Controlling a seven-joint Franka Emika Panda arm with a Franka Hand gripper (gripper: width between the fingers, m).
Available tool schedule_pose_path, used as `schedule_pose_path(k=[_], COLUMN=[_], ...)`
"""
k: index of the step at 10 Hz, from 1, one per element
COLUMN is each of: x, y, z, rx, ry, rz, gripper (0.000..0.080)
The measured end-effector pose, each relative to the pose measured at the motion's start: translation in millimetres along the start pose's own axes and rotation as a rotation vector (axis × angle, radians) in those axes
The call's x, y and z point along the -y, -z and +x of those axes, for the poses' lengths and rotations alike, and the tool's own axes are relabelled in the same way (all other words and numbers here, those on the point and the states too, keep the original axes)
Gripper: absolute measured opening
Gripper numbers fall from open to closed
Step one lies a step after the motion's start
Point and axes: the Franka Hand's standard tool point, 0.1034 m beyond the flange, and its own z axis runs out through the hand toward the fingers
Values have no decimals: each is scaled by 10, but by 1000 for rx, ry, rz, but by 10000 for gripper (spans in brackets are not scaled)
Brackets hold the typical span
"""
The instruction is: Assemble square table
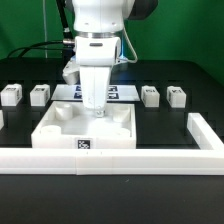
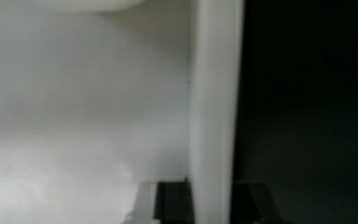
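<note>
The square table top (image 1: 60, 135) is a large white tray with round corner sockets, lying in the middle of the black table with a tag on its front face. My gripper (image 1: 97, 109) reaches straight down onto its far wall. In the wrist view the dark fingers (image 2: 172, 203) straddle the thin white wall of the table top (image 2: 213, 110), one on the tray's inner side and one over the black table, and my gripper (image 2: 213, 206) is shut on that wall. Two white legs (image 1: 39, 94) lie at the exterior view's left, and two more legs (image 1: 150, 95) at its right.
A long white L-shaped rail (image 1: 110, 160) runs along the front and turns back at the exterior view's right. The marker board (image 1: 122, 93) lies flat behind the table top. The arm's white body stands over the middle.
</note>
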Motion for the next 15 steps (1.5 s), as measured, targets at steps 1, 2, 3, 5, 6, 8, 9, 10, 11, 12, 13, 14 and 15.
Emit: schedule_pose_path(k=[1, 2, 3, 5, 6, 8, 9, 10, 11, 12, 13, 14, 15], x=[0, 0, 0, 0, 0, -12, -38, -76, -121, -192, -280, -290, -290], y=[0, 0, 0, 0, 0, 0, 20, 35, 25, 27, 24, -3, -3], z=[-1, -1, -1, -1, -1, 96, 277, 519, 680, 815, 961, 1019, 1025], rx=[0, 0, 0, 0, 0, -8, -19, -29, -37, -44, -53, -47, -36], ry=[0, 0, 0, 0, 0, 23, 2, -9, -1, -2, 5, 19, 30], rz=[0, 0, 0, 0, 0, -5, -7, -7, -6, -6, -2, 33, 49], gripper=[56, 56, 56, 56, 56, 57, 57, 57, 57, 57, 57, 58, 60])
